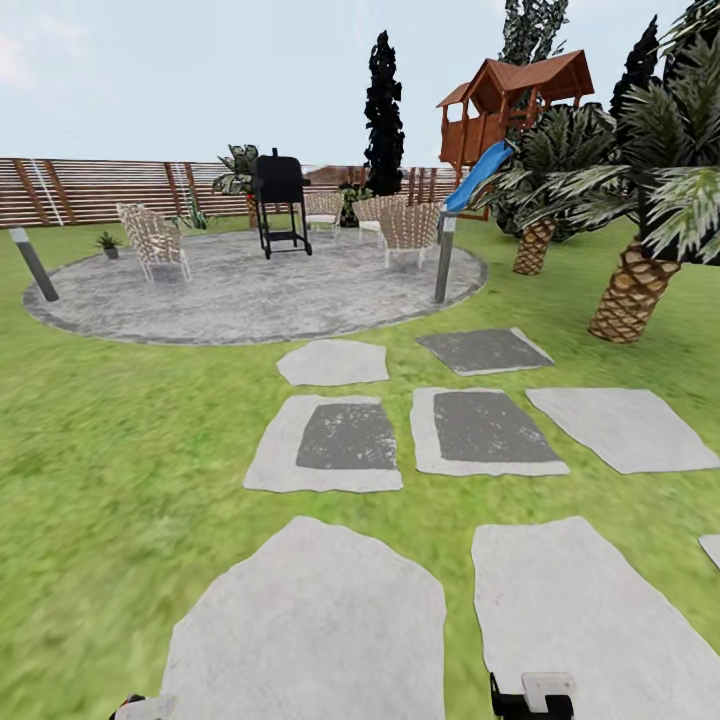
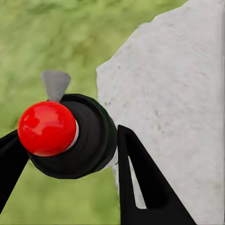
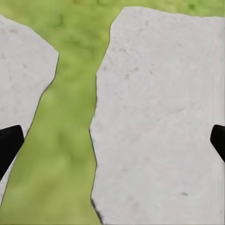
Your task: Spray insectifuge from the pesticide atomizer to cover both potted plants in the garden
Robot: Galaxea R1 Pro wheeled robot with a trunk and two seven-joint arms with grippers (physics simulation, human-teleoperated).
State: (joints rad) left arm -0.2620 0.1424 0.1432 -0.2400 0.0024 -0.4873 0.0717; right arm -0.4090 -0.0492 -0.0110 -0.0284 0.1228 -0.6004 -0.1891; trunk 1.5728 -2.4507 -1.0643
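Two pale stepping stones [image 3: 159,117] on the lawn [image 3: 61,136], a green grass strip between them, black fingertips [image 3: 8,145] of the right gripper [image 3: 112,145] spread wide at both frame edges

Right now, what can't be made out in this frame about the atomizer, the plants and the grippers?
- Atomizer, left wrist view: just its red top, black collar and a grey fan-shaped piece show between the left gripper's fingers; the body is behind them.
- Potted plant, head view: tiny at the patio's far left edge; leaves unreadable. A second one cannot be picked out.
- Right gripper, right wrist view: fingertips cut off at both edges, spread wide over a paving stone.
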